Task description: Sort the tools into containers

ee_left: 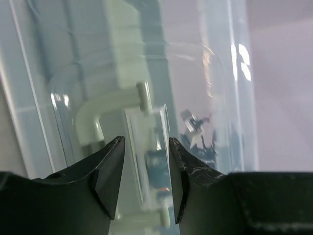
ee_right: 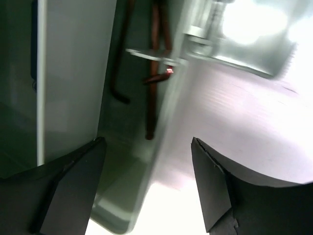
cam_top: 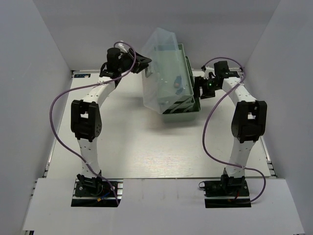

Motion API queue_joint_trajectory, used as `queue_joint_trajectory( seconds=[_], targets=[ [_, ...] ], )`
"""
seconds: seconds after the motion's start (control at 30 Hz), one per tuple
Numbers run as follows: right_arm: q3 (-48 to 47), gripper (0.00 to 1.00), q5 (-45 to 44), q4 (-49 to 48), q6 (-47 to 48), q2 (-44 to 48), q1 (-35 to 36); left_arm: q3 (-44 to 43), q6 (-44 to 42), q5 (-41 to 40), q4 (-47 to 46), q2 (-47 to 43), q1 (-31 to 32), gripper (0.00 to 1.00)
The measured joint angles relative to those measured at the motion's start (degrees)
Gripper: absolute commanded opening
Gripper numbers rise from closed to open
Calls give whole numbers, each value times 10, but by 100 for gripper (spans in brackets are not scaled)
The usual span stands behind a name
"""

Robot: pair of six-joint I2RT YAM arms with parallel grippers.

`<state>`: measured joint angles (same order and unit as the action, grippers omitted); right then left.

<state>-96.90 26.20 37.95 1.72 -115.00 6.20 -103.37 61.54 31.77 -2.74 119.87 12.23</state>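
Observation:
The mint-green toolbox [cam_top: 188, 110] stands at the back middle, its translucent lid [cam_top: 159, 54] tilted up toward the left. My left gripper [cam_top: 143, 64] is at the lid's upper edge; in the left wrist view its fingers [ee_left: 110, 171] close on the lid's clear latch tab [ee_left: 146, 142]. A blue-handled tool [cam_top: 178, 82] lies inside, blurred through the lid [ee_left: 157, 162]. My right gripper [cam_top: 198, 89] is open and empty at the box's right wall [ee_right: 161, 147], one finger inside, one outside. Thin dark L-shaped hex keys [ee_right: 151, 83] lie in the box.
White walls enclose the table on three sides. Purple cables [cam_top: 56, 122] loop beside both arms. The white tabletop [cam_top: 146, 147] stretches in front of the toolbox; the left arm's elbow [cam_top: 85, 120] and right arm's elbow [cam_top: 249, 120] stand over it.

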Motion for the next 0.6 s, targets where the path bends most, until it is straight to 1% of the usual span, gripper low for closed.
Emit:
queue_joint_trajectory(
  seconds=[0.1, 0.2, 0.33, 0.4, 0.43, 0.47, 0.5, 0.53, 0.57, 0.6],
  targets=[
    [23, 77, -28, -11, 2, 20, -7, -11, -2, 10, 7, 3, 23, 51],
    [44, 77, -54, -20, 5, 64, -13, -37, -7, 22, 27, 10, 40, 51],
    [64, 75, -123, -57, 24, 153, -25, -42, -16, 20, 50, 8, 44, 51],
    [83, 75, -155, -87, 38, 202, -28, -38, -23, 11, 61, 2, 38, 55],
    [93, 77, -167, -101, 47, 225, -29, -31, -27, 4, 64, -6, 34, 57],
    [101, 80, -177, -113, 54, 245, -30, -24, -33, 0, 70, -16, 29, 64],
    [111, 82, -184, -125, 63, 262, -32, -15, -41, -7, 76, -29, 24, 68],
    [120, 90, -185, -134, 69, 275, -34, -6, -53, -13, 87, -45, 21, 72],
    [130, 90, -182, -139, 76, 284, -37, 2, -67, -20, 101, -63, 17, 76],
    [142, 90, -177, -143, 84, 289, -41, 8, -84, -28, 113, -83, 13, 88]
  ],
)
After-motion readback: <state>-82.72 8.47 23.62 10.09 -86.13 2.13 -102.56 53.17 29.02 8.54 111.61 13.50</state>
